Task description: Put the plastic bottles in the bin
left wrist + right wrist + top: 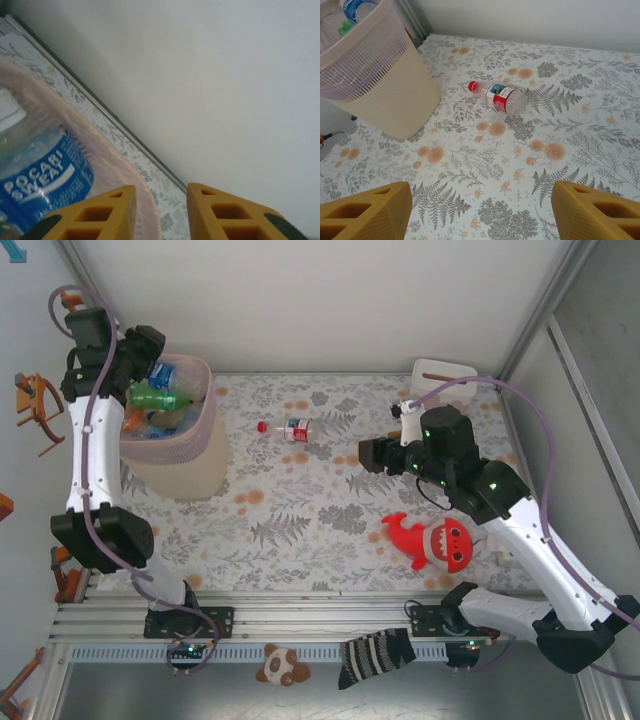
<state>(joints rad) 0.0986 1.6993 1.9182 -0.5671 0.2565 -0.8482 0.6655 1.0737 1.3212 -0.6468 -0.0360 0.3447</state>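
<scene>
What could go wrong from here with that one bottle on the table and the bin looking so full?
The bottle lies on its side on the table, apart from the open right gripper; a slightly off pinch could send it rolling.
The bin is heaped near its rim, a green bottle on top, so another drop might bounce out.
The left gripper hangs over the bin's rim; the right gripper bringing a bottle there could hit it.
</scene>
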